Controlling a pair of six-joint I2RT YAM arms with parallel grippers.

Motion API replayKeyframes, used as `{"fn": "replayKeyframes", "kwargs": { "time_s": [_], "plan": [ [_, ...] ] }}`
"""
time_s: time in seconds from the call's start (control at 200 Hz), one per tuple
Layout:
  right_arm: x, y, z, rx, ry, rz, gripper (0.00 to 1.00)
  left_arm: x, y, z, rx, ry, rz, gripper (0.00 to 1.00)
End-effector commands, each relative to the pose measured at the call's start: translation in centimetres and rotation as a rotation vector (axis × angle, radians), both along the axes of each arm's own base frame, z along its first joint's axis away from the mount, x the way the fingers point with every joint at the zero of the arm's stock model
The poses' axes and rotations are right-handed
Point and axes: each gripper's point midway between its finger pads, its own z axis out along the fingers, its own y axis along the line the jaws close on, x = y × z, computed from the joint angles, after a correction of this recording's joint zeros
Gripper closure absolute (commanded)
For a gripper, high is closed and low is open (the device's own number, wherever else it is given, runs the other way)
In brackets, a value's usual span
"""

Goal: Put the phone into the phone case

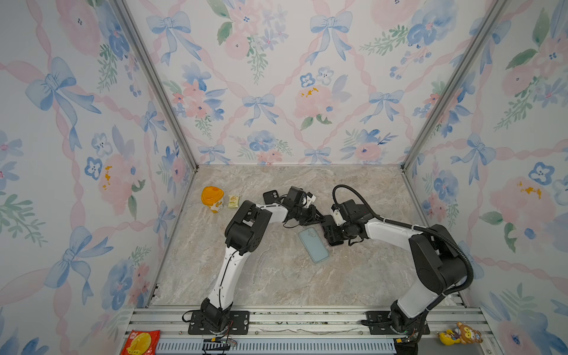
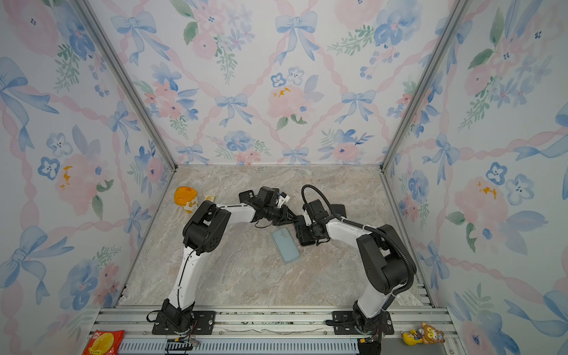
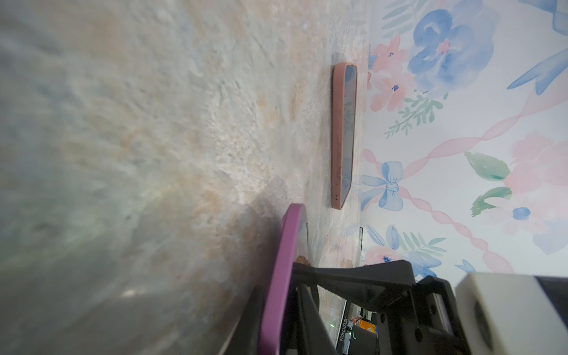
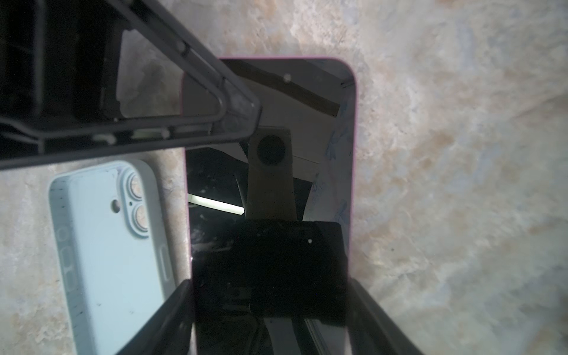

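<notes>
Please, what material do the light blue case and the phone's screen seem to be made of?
The light blue case is probably soft silicone or rubber with a matte finish: it shows no glare and has rounded moulded edges. The phone's screen looks like glossy glass: it mirrors the wrist camera clearly.

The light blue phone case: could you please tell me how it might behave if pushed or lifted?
The light blue phone case is empty, table showing through its camera holes, so probably light and easily slid. Lying flat, it should not roll or tip. Its thin matte walls may flex when pinched.
</notes>
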Motion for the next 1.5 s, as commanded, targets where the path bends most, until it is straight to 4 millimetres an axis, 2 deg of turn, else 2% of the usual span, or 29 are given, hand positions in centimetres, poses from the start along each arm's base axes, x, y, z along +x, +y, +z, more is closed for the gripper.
{"fn": "replayKeyframes", "kwargs": {
  "time_s": [0.0, 0.13, 0.23, 0.4, 0.425, 0.515, 0.61, 0.675, 0.79, 0.88, 1.01, 1.12, 1.245, 1.335, 1.49],
  "plan": [
    [-0.1, 0.3, 0.0, 0.023, 0.001, 0.007, 0.4, -0.5, -0.1, 0.0, -0.025, 0.001, -0.022, 0.83],
    [-0.1, 0.3, 0.4, 0.021, -0.003, 0.01, 0.37, -0.5, -0.1, 0.1, -0.031, -0.002, -0.02, 0.84],
    [0.1, 0.3, 0.8, 0.016, -0.01, 0.008, 0.31, -0.6, 0.0, 0.3, -0.035, -0.002, -0.022, 0.86],
    [1.0, 0.1, 2.5, -0.006, -0.037, -0.028, 0.21, -0.8, 0.2, 0.8, -0.039, -0.007, -0.013, 0.88],
    [1.3, 0.1, 3.9, 0.005, -0.066, -0.042, 0.2, -0.8, 0.2, 1.0, -0.041, -0.01, -0.01, 0.89],
    [1.4, -0.4, 6.0, 0.033, -0.084, -0.13, 0.19, -0.7, 0.2, 1.4, -0.05, -0.013, 0.003, 0.9],
    [0.4, -0.5, 8.1, 0.166, -0.092, -0.297, 0.19, -0.5, 0.5, 2.2, -0.065, -0.012, 0.031, 0.92],
    [-0.5, 0.1, 9.5, 0.345, -0.091, -0.428, 0.19, -0.3, 0.5, 3.6, -0.099, -0.012, 0.061, 0.93],
    [-2.5, 0.2, 10.4, 0.599, -0.067, -0.591, 0.22, 0.2, 0.5, 6.1, -0.169, -0.01, 0.107, 0.93],
    [-3.5, -0.6, 11.2, 0.714, -0.072, -0.694, 0.22, 0.2, 0.7, 7.7, -0.241, 0.003, 0.148, 0.95],
    [-4.5, -1.2, 12.5, 0.823, -0.08, -0.752, 0.22, 0.0, 1.4, 9.0, -0.303, 0.016, 0.195, 0.96],
    [-5.0, -1.6, 12.8, 0.932, -0.086, -0.779, 0.25, 0.1, 2.6, 9.8, -0.359, 0.041, 0.252, 0.97],
    [-4.6, -1.5, 13.3, 1.069, -0.087, -0.782, 0.28, 0.2, 3.5, 11.1, -0.418, 0.058, 0.289, 0.97],
    [-4.2, -1.0, 13.6, 1.11, -0.08, -0.756, 0.3, 0.3, 3.8, 12.0, -0.439, 0.052, 0.303, 0.97],
    [-3.9, -1.0, 12.9, 1.15, -0.076, -0.756, 0.38, 0.3, 4.2, 13.1, -0.471, 0.054, 0.319, 0.96]
  ]
}}
